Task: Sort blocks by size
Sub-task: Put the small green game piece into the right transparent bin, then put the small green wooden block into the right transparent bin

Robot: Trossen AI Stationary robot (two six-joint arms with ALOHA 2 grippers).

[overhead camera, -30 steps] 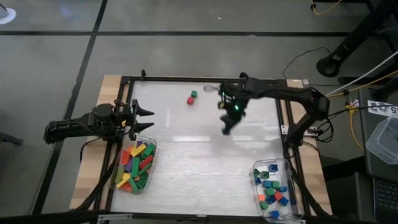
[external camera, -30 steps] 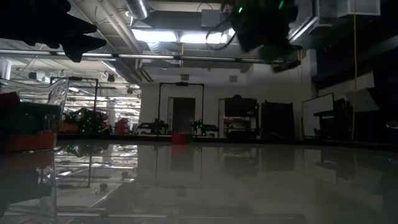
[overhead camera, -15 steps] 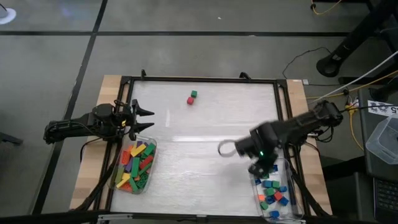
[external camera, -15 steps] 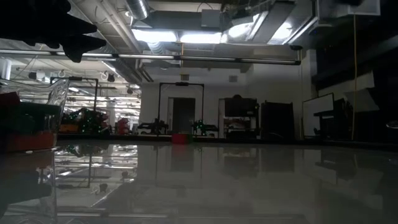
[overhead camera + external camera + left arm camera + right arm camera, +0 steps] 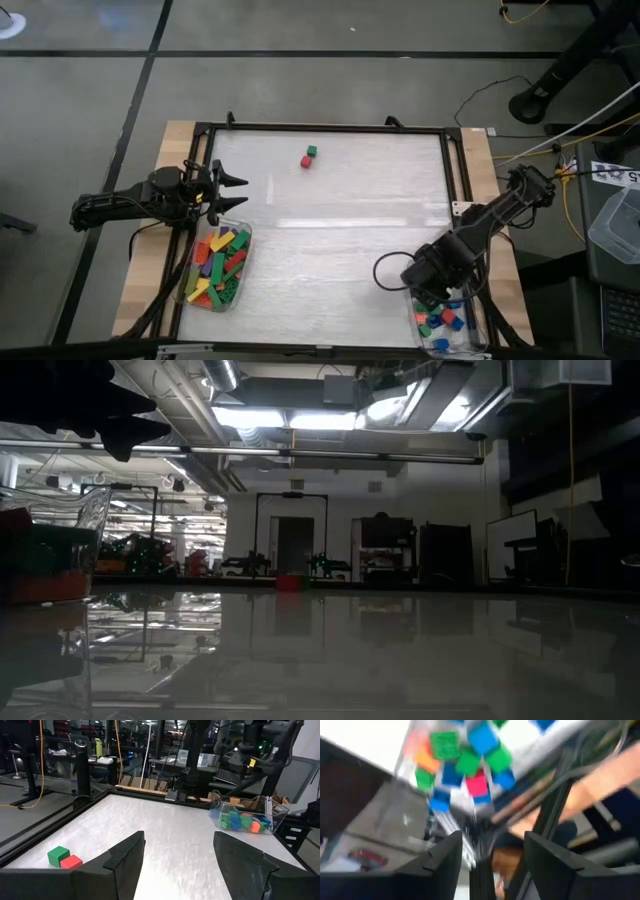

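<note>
High view: right gripper (image 5: pixel 432 292), jaws parted and empty, over clear plastic tub (image 5: pixel 462 340) of short squarish blocks (image 5: pixel 447 320); left gripper (image 5: pixel 236 190) half open, empty, above tub of long rectangular blocks (image 5: pixel 222 265); green cube (image 5: pixel 312 152) touching red cube (image 5: pixel 306 161) on white table (image 5: pixel 330 230); legible 5 on white sheet at right.

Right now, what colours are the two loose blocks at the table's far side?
Green block and red block; the left wrist view shows them best.

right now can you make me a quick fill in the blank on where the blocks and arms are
1. The right gripper hangs over the tub that holds the ____ blocks.
2. On the bare table, a green block sits touching a ____ one.
3. The long blocks fill the tub nearest the ____ gripper.
4. That gripper's fingers stand ____, holding nothing.

Missing words: short; red; left; open
</note>
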